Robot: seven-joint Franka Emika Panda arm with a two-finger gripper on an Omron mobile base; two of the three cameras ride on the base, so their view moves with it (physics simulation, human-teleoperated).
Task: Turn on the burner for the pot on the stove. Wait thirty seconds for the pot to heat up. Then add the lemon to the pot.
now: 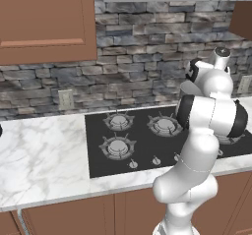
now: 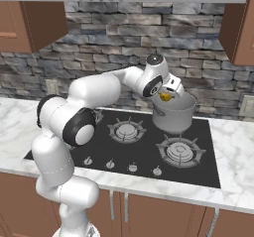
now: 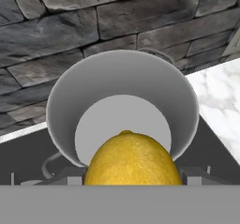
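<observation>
Black cooktop: we see the stove (image 2: pixel 149 151) set into the marble counter (image 1: pixel 44 155), its silver knobs (image 2: pixel 133 168) in a row along the front edge; we cannot tell from these views whether any knob is turned or a flame is lit, so we cannot confirm the burner step or the wait.
Robot arm: we reach over the stove toward the back right burner, hand tipped down at the pot.
Grey metal pot: the pot (image 2: pixel 174 113) stands upright on the back right burner, against the stone wall; its inside looks bare in the hand view (image 3: pixel 123 120).
Gripper: the gripper (image 2: pixel 166 96) hangs just over the pot's near rim, jaws pinching the lemon.
Lemon: the lemon (image 3: pixel 133 160) is held above the pot's mouth, not yet inside.
Progress: we judge the carry to be done and the last step nearly reached.
Left to do: we still need to let go so the lemon drops into the pot.
</observation>
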